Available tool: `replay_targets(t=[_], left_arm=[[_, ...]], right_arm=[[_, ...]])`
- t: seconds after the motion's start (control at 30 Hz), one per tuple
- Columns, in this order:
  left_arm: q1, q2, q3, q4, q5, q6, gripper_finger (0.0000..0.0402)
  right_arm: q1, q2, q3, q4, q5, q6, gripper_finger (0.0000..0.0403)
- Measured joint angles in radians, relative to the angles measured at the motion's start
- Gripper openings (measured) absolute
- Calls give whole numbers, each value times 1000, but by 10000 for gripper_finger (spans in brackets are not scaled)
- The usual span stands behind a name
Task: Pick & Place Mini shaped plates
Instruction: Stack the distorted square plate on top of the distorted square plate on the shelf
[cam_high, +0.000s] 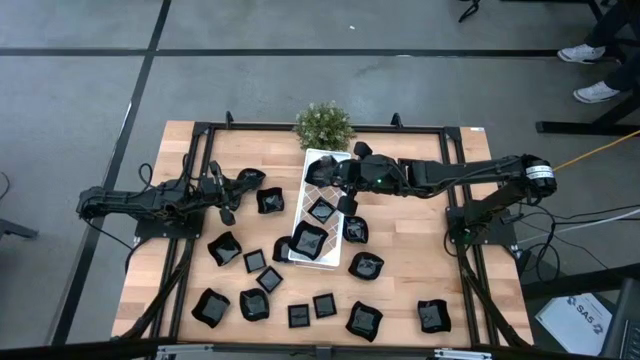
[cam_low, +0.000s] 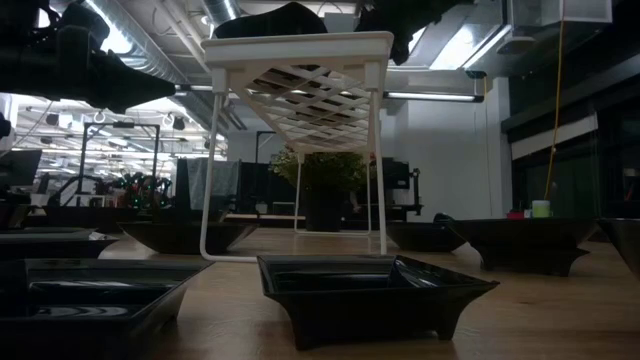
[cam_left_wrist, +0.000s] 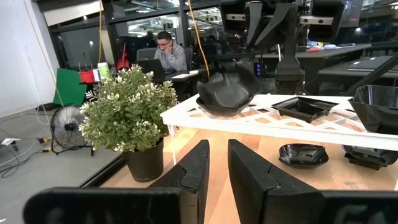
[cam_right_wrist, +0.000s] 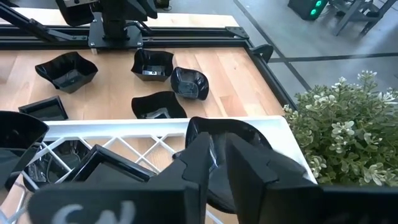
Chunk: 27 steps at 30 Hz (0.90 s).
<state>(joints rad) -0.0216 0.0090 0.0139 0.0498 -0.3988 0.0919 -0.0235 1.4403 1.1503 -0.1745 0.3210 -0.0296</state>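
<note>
The white lattice tray (cam_high: 300, 255) stands on legs mid-table. On it are three mini shaped plates: a wavy one (cam_high: 321, 170) at its far end and two square ones (cam_high: 322, 210) (cam_high: 308, 241). My right gripper (cam_right_wrist: 217, 152) reaches over the far end, slanting down, its fingers a little apart astride the wavy plate's (cam_right_wrist: 239, 140) rim. Seen from the left wrist, that plate (cam_left_wrist: 227, 90) is just settling onto the tray (cam_left_wrist: 267, 118). Several more black plates (cam_high: 224, 248) lie on the wood. My left gripper (cam_left_wrist: 217, 168) waits level at the table's left, a narrow gap between its fingers and nothing in it. My right gripper has one finger (cam_right_wrist: 196, 158) outside and one finger (cam_right_wrist: 249, 168) inside the wavy plate's near rim (cam_right_wrist: 217, 144), coming from above on a slant. Whether either finger touches the rim, I cannot tell. The plate is still settling onto the tray's far end.
A small potted plant (cam_high: 323, 123) stands just beyond the tray's far end. Black frame rails (cam_high: 200, 130) border the table. Loose plates crowd the near half (cam_high: 365, 320) and the left (cam_high: 270, 200). A person sits at a desk (cam_left_wrist: 168, 53) in the room behind.
</note>
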Motion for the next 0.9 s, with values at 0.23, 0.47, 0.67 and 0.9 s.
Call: replay_targets(t=[0.23, 0.47, 0.67, 0.9], left_arm=[[0, 0, 0, 0, 0, 0, 53], [0, 0, 0, 0, 0, 0, 53], [0, 0, 0, 0, 0, 0, 54], [0, 0, 0, 0, 0, 0, 52]], right_arm=[[0, 0, 0, 12, 0, -10, 80], [0, 0, 0, 13, 0, -35, 81], [0, 0, 0, 11, 0, -58, 66], [0, -1, 0, -115, 0, -58, 57]])
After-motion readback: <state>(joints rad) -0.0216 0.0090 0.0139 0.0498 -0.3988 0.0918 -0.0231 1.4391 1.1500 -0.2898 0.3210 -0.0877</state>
